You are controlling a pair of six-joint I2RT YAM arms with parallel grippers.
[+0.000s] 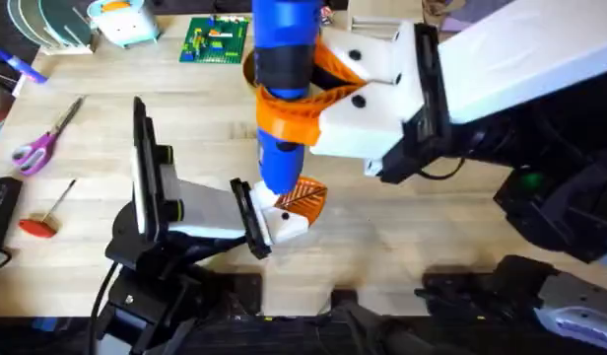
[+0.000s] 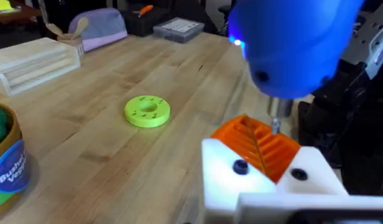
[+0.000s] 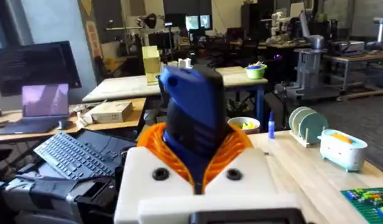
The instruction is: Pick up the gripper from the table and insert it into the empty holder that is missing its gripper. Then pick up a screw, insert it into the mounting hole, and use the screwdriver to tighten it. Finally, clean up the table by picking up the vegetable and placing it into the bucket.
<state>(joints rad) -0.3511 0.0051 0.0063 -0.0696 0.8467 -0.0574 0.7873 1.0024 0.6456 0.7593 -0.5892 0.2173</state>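
My right gripper hangs over the table's middle, shut on the blue screwdriver, which stands upright with its bit pointing down. The orange pads clasp the screwdriver on both sides. Below it my left gripper rests low on the table, white fingers together. The screwdriver sets its metal bit just behind the left gripper's orange tips. What lies between the left pads is hidden, but the holder, the small orange gripper and the screw are in view. The bucket holds something green. The vegetable is on the table.
The lime-green vegetable lies on the wood. Purple-handled scissors and a red-handled tool lie at the left. A green circuit board sits at the back. A clear box stands beyond the bucket.
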